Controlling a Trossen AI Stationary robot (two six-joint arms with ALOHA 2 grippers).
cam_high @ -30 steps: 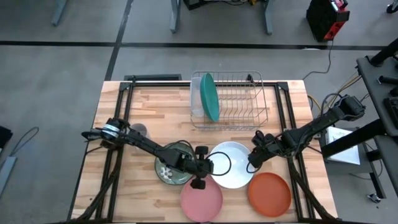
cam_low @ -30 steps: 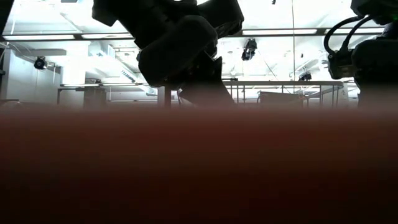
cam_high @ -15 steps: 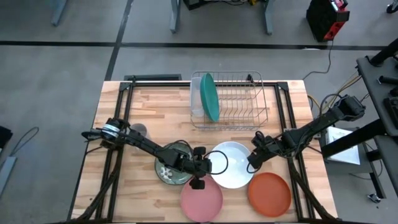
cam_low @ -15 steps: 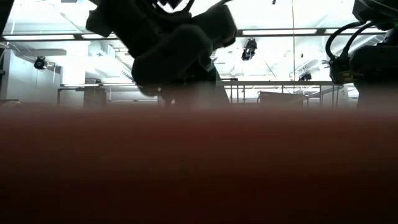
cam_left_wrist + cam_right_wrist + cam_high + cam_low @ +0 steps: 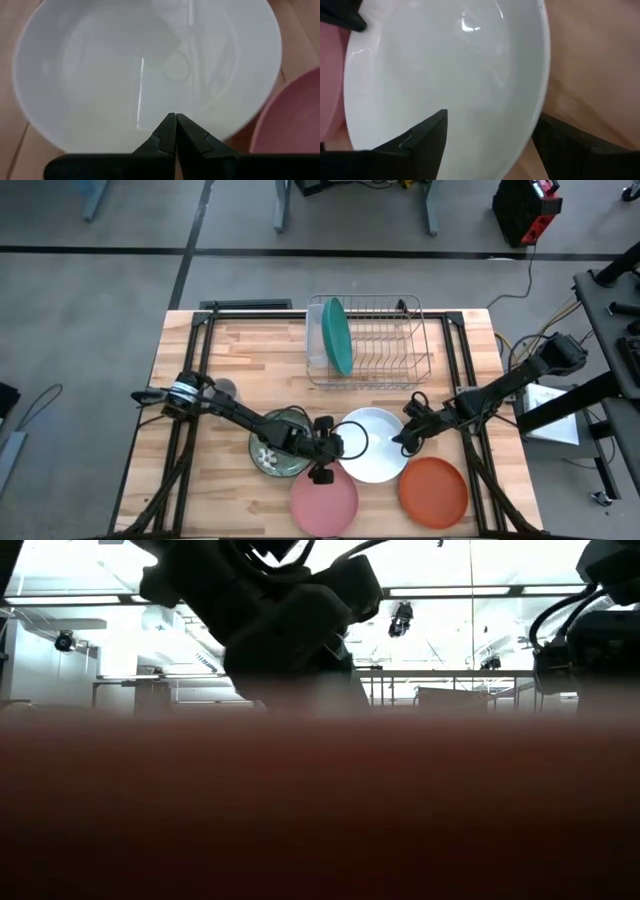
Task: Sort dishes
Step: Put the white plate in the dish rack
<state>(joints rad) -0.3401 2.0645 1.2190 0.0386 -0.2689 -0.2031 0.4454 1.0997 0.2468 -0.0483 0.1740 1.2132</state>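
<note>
The left gripper (image 5: 176, 131), fingers pressed together with nothing between them, sat at the bowl's (image 5: 372, 444) left rim, lower centre of the high view. The right gripper (image 5: 490, 131) was spread wide astride the bowl's right rim, one finger inside and one outside. The green plate (image 5: 272, 452) lay left of the bowl, under the left arm. The pink plate (image 5: 324, 502) and orange plate (image 5: 433, 491) lay below it. The teal plate (image 5: 338, 336) stood upright in the rack (image 5: 388, 340), upper centre.
</note>
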